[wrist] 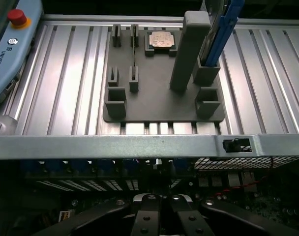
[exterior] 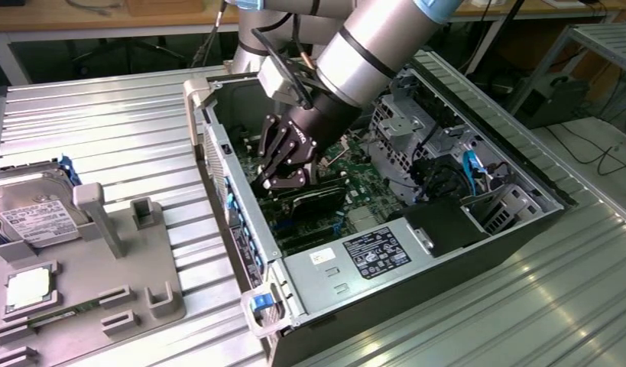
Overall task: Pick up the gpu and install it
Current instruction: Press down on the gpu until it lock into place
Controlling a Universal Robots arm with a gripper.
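- Gripper (exterior: 282,182): fingers (wrist: 159,209) pressing together, reaching down inside the open computer case (exterior: 517,229).
- Arm (exterior: 369,53): slanting steeply into the case from above.
- Gpu (exterior: 318,200): standing on edge on the motherboard (exterior: 369,180), just beside and under the fingertips; contact cannot be judged.
- Grey fixture tray (wrist: 159,105): sitting outside the case wall, well apart.

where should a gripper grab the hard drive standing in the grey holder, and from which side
Probably by its free upper edge, coming straight down from above, with the jaws across its thin thickness. The hard drive stands on edge in the grey holder, whose slots and post hem in its lower part, so the top looks most reachable.
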